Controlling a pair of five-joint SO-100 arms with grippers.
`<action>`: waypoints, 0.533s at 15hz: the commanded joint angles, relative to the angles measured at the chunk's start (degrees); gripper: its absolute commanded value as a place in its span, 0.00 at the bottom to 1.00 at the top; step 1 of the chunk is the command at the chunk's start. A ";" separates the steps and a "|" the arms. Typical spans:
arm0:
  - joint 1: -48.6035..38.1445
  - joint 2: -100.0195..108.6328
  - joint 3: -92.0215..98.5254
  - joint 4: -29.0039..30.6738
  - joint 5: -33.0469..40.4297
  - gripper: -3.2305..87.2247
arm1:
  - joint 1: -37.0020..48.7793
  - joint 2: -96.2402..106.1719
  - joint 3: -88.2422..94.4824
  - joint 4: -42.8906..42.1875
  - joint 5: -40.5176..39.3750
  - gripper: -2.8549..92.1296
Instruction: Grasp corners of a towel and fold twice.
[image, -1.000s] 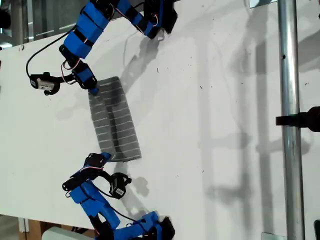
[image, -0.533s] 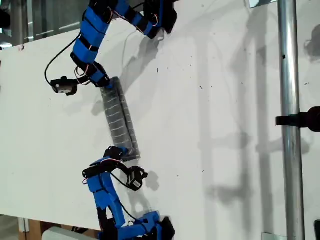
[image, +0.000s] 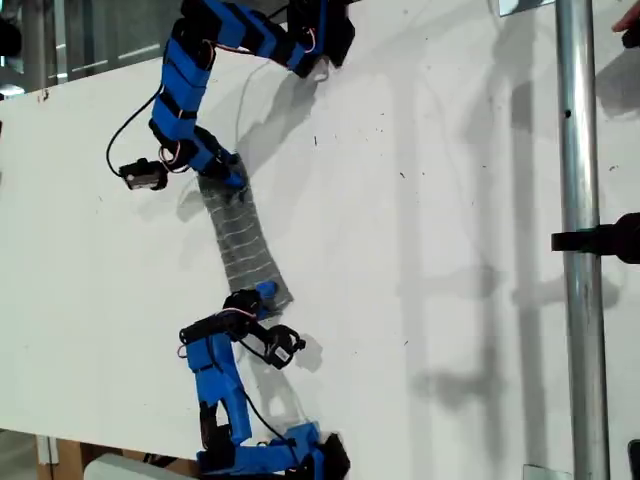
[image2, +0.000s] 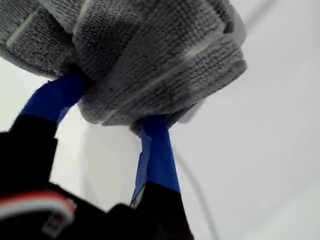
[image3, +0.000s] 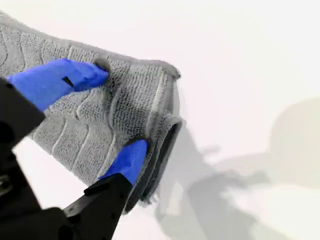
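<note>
The towel (image: 245, 245), grey with pale stripes, lies as a narrow, doubled strip on the white worktop (image: 420, 300), well apart from the metal pole (image: 575, 250) and on the exterior view's left of it, its long axis roughly parallel to the pole. One blue arm meets each end of the strip, and the wrist views do not settle which arm is which. My first gripper (image2: 112, 102) is opening on a thick bunch of towel (image2: 150, 50), with several layers gathered over its fingers. My second gripper (image3: 120, 109) is opening on the towel (image3: 95, 125) just inside a corner (image3: 172, 72), where a rolled double edge shows. The step in hand appears to be letting go of the edge after laying it across to complete a fold, so the task looks partly done. To do it well, both grippers should open together, at equal height and pace, so that the strip stays flat and its edges lie parallel to the pole. The bunched grip risks dragging the lower layers. Releasing only once the cloth lies flat should keep the corners matched.
</note>
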 joint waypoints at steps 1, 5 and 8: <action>-0.97 14.50 1.05 5.71 -1.41 0.35 | 1.93 13.62 0.18 4.31 0.62 0.20; -3.25 44.12 17.84 6.86 -2.81 0.45 | 9.84 32.52 12.13 5.62 3.08 0.18; 3.16 67.41 41.31 -5.01 -3.08 0.31 | 16.52 36.39 23.38 -2.46 6.42 0.25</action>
